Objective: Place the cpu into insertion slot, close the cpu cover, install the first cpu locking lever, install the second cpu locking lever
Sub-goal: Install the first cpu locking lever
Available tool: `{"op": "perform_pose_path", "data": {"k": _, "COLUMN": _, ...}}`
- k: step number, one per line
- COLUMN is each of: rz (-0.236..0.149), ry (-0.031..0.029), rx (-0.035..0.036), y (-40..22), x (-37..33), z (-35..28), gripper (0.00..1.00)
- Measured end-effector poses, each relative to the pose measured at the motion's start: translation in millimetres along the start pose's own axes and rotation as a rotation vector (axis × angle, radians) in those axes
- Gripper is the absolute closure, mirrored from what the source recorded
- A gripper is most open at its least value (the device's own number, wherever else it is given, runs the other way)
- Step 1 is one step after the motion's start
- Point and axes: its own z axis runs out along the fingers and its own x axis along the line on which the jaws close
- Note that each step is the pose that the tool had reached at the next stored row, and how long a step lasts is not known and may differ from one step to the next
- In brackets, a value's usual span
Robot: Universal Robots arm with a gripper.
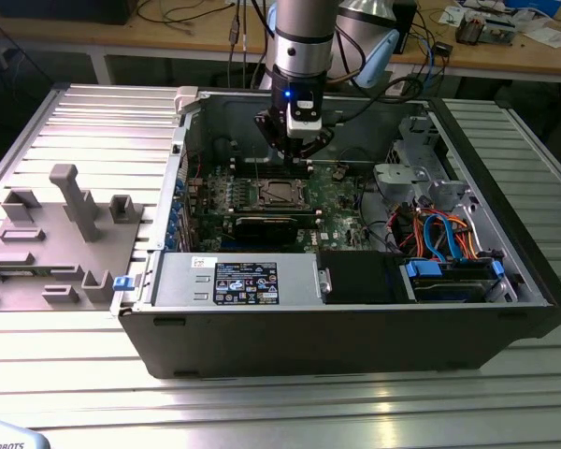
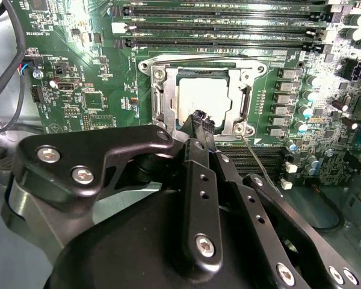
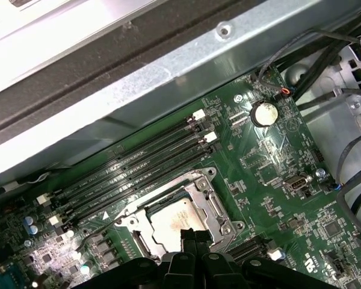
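This looks like a robotics lab or electronics workshop. The gripper [image 1: 297,159] hangs inside an open computer case [image 1: 355,327] lying on a slotted aluminium table [image 1: 103,117]. Behind the gripper runs a wooden workbench [image 1: 505,58] strewn with cables [image 1: 196,14] and small devices [image 1: 486,28]. Apart from the gripper, toward the exterior view's left, a grey fixture block [image 1: 65,201] sits on the table.

Memory slots [image 2: 216,27] (and case wall [image 3: 168,84]) crowd the cpu cover [image 2: 161,99].

Surfaces you've got here, mostly metal:
your cpu [image 2: 206,96] top matt silver-grey metal; cpu cover [image 2: 162,99] bare shiny metal; board [image 2: 96,66] glossy green; gripper [image 2: 200,121] matt blk.
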Motion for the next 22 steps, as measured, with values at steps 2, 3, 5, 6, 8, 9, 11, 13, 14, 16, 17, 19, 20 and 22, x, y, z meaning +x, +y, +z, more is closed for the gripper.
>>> {"op": "perform_pose_path", "data": {"k": 2, "rz": -0.005, "ry": -0.0001, "rx": 0.0000, "y": 0.0, "x": 0.0, "z": 0.0, "gripper": 0.89}}
{"op": "perform_pose_path", "data": {"k": 3, "rz": -0.007, "ry": -0.0003, "rx": -0.0001, "y": 0.0, "x": 0.0, "z": 0.0, "gripper": 0.89}}
{"op": "perform_pose_path", "data": {"k": 5, "rz": -0.012, "ry": -0.0004, "rx": -0.0001, "y": 0.0, "x": 0.0, "z": 0.0, "gripper": 0.89}}
{"op": "perform_pose_path", "data": {"k": 6, "rz": -0.014, "ry": -0.0004, "rx": -0.0002, "y": 0.0, "x": 0.0, "z": 0.0, "gripper": 0.89}}
{"op": "perform_pose_path", "data": {"k": 8, "rz": -0.018, "ry": -0.0006, "rx": -0.0003, "y": 0.0, "x": 0.0, "z": 0.0, "gripper": 0.89}}
{"op": "perform_pose_path", "data": {"k": 9, "rz": -0.020, "ry": -0.0007, "rx": -0.0003, "y": 0.0, "x": 0.0, "z": 0.0, "gripper": 0.89}}
{"op": "perform_pose_path", "data": {"k": 11, "rz": -0.024, "ry": -0.0007, "rx": -0.0004, "y": 0.0, "x": 0.0, "z": 0.0, "gripper": 0.89}}
{"op": "perform_pose_path", "data": {"k": 13, "rz": -0.027, "ry": -0.0009, "rx": -0.0004, "y": 0.0, "x": 0.0, "z": 0.0, "gripper": 0.89}}
{"op": "perform_pose_path", "data": {"k": 14, "rz": -0.028, "ry": -0.0009, "rx": -0.0004, "y": 0.0, "x": 0.0, "z": 0.0, "gripper": 0.89}}
{"op": "perform_pose_path", "data": {"k": 16, "rz": -0.032, "ry": -0.0010, "rx": -0.0005, "y": 0.0, "x": 0.0, "z": 0.0, "gripper": 0.89}}
{"op": "perform_pose_path", "data": {"k": 17, "rz": -0.033, "ry": -0.0011, "rx": -0.0005, "y": 0.0, "x": 0.0, "z": 0.0, "gripper": 0.89}}
{"op": "perform_pose_path", "data": {"k": 19, "rz": -0.037, "ry": -0.0012, "rx": -0.0006, "y": 0.0, "x": 0.0, "z": 0.0, "gripper": 0.89}}
{"op": "perform_pose_path", "data": {"k": 20, "rz": -0.039, "ry": -0.0012, "rx": -0.0006, "y": 0.0, "x": 0.0, "z": 0.0, "gripper": 0.89}}
{"op": "perform_pose_path", "data": {"k": 22, "rz": -0.043, "ry": -0.0014, "rx": -0.0008, "y": 0.0, "x": 0.0, "z": 0.0, "gripper": 0.89}}
